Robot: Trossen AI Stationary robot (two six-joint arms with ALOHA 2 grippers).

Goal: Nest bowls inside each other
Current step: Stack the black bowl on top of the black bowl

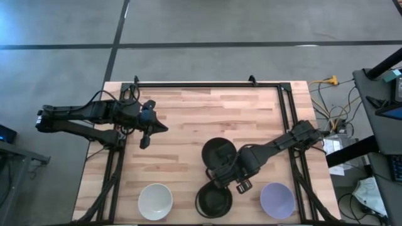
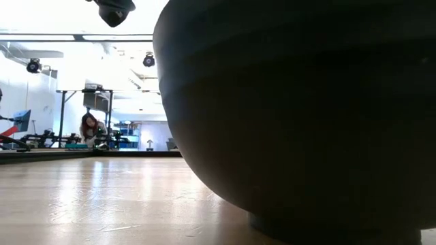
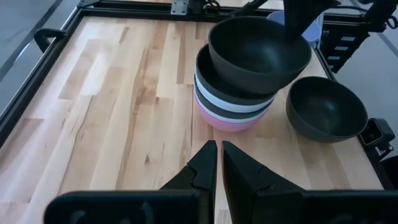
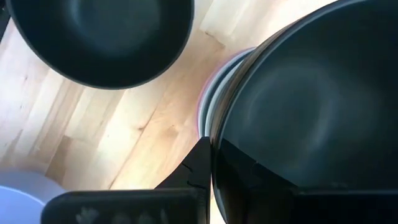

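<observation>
A stack of nested bowls, pink at the bottom with white and black above (image 3: 233,112), stands mid-table. Over it my right gripper (image 4: 214,163) is shut on a tilted black bowl (image 1: 218,152) (image 3: 258,53). Near the table's near edge stand a white bowl (image 1: 155,201), another black bowl (image 1: 213,201) (image 3: 325,109) and a lavender bowl (image 1: 277,199), each on its base. My left gripper (image 3: 219,165) is shut and holds nothing. It hovers over the table's left part (image 1: 147,129), well away from the bowls. My right gripper pinches the black bowl's rim (image 4: 214,140) on the side toward the table's near edge, one finger inside the bowl (image 4: 261,177) and one outside (image 4: 198,165). It comes slanting down from the right. The bowl is tilted, its underside low in the stack's top bowl (image 3: 214,78); touching or clear, I cannot tell.
A black frame rail (image 1: 207,84) runs along the table's far edge and down both sides. Bare wood lies between my left gripper and the stack (image 1: 182,144). In the low view the near black bowl (image 2: 306,116) blocks most of the picture. Cables lie off the right edge.
</observation>
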